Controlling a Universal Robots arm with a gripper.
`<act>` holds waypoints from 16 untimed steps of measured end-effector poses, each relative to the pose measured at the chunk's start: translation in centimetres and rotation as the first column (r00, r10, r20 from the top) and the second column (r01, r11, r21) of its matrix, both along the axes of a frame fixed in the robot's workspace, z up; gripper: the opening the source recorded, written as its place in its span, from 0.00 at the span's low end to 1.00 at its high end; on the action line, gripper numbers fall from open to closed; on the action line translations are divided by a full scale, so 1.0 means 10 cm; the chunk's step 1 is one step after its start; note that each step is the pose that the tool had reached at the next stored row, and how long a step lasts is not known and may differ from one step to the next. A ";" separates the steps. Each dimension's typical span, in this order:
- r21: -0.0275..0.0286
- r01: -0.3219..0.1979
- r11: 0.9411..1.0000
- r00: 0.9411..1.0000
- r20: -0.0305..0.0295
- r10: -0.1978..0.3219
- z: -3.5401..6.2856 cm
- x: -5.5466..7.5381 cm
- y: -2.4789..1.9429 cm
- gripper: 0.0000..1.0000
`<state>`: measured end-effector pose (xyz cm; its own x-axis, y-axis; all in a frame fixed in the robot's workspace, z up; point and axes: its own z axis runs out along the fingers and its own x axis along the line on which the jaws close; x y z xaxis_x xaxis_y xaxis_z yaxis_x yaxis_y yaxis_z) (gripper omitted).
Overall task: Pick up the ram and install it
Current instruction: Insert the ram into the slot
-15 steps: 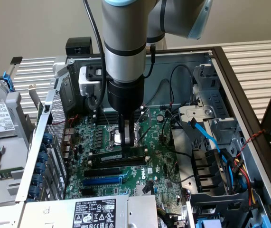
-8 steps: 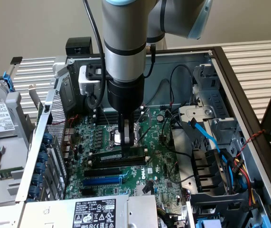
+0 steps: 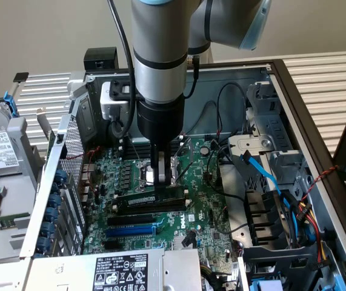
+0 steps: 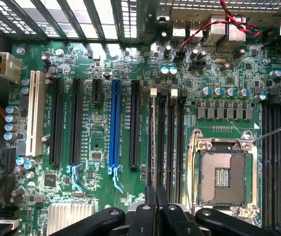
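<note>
The pincer (image 3: 164,179) (image 4: 156,196) was closed, fingertips together, directly above one end of the ram (image 3: 143,200) (image 4: 153,140). The ram stood on edge in a memory slot of the motherboard (image 4: 93,132), running away from the fingertips. Contact between tips and ram could not be confirmed. Further black memory slots (image 4: 172,142) lay just beside the pincer, with the CPU socket (image 4: 224,177) beyond them.
</note>
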<state>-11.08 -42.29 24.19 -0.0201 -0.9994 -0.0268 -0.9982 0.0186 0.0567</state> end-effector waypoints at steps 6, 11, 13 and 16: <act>0.000 0.003 1.000 1.000 0.000 -0.003 0.010 0.01 -0.002 0.12; 0.001 0.004 1.000 1.000 -0.001 -0.004 0.036 0.02 -0.001 0.12; 0.002 0.005 1.000 1.000 -0.002 -0.005 0.036 0.02 -0.001 0.12; 0.003 0.008 1.000 1.000 -0.002 -0.008 0.035 0.01 -0.002 0.12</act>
